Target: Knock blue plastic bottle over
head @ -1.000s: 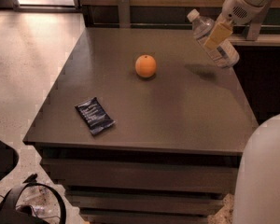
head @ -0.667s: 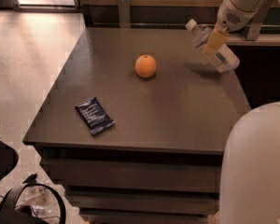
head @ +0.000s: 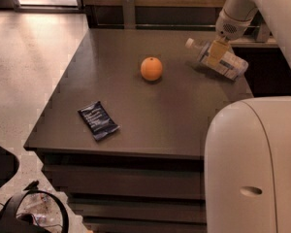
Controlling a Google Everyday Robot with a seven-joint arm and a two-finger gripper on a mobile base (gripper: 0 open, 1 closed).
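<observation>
The blue plastic bottle, clear with a white cap and a pale label, lies tipped on its side at the table's far right, cap pointing left. My gripper hangs from the white arm directly over the bottle's middle, its yellowish fingers gripping it. The bottle's base sticks out near the table's right edge.
An orange sits mid-table, left of the bottle. A flat dark blue snack packet lies near the front left. The dark table drops off at the right. My white arm housing fills the lower right. Cables lie on the floor at lower left.
The bottle has tipped from a steep tilt down onto its side. My gripper has moved down and slightly left with it. The white arm housing fills more of the lower right.
</observation>
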